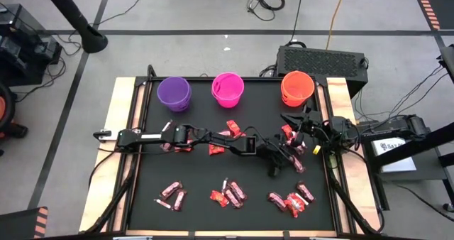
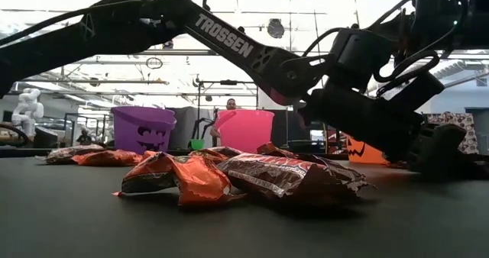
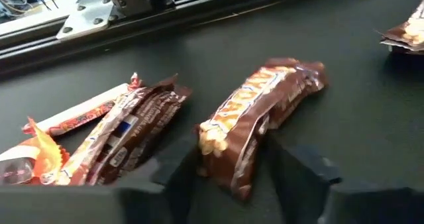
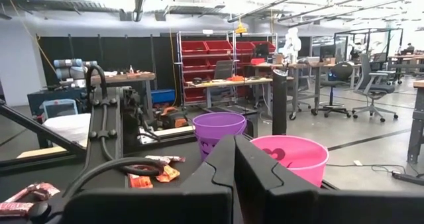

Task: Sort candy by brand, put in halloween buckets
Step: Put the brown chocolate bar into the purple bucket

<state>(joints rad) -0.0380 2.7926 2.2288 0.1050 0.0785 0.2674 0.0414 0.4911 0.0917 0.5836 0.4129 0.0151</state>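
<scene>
A: Left wrist view: brown crinkled candy bar wrapper with pale lettering lies flat on the black table mat, between the left gripper fingers; jaws partly apart, flanking its end; firm grip not clear.

B: Buckets?

A: Purple plastic bucket, magenta plastic bucket, orange plastic bucket along the far edge; right gripper closed, empty.

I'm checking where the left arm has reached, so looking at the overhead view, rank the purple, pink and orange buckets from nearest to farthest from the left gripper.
Left gripper is low over the mat's right part.
1. Orange bucket, back right, nearest.
2. Pink bucket, back middle.
3. Purple bucket, back left, farthest.
</scene>
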